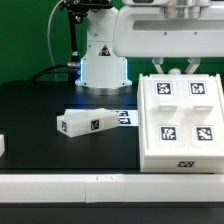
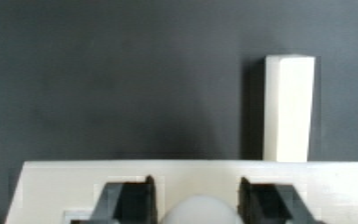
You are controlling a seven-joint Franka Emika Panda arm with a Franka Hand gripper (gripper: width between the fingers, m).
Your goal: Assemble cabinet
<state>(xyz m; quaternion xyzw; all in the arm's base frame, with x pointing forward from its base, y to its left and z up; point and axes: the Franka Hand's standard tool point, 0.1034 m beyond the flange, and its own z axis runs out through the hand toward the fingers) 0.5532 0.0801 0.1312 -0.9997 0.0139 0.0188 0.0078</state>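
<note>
The cabinet [image 1: 178, 125] is a big white boxy body with several black-and-white tags on its top face, lying at the exterior view's right. My gripper [image 1: 172, 70] holds its far edge and tilts it up. In the wrist view the two black fingers [image 2: 123, 200] stand on either side of a rounded white part of the cabinet [image 2: 87, 178], and the gripper [image 2: 197, 206] is shut on it. A smaller white tagged panel [image 1: 90, 123] lies alone on the black table, left of the body. In the wrist view a long white bar [image 2: 291, 105] lies beyond the cabinet.
The marker board [image 1: 125, 118] lies flat behind the small panel. The robot's white base [image 1: 103, 62] stands at the back. A long white rail [image 1: 100, 186] edges the table's front. A small white piece [image 1: 3, 146] shows at the far left edge.
</note>
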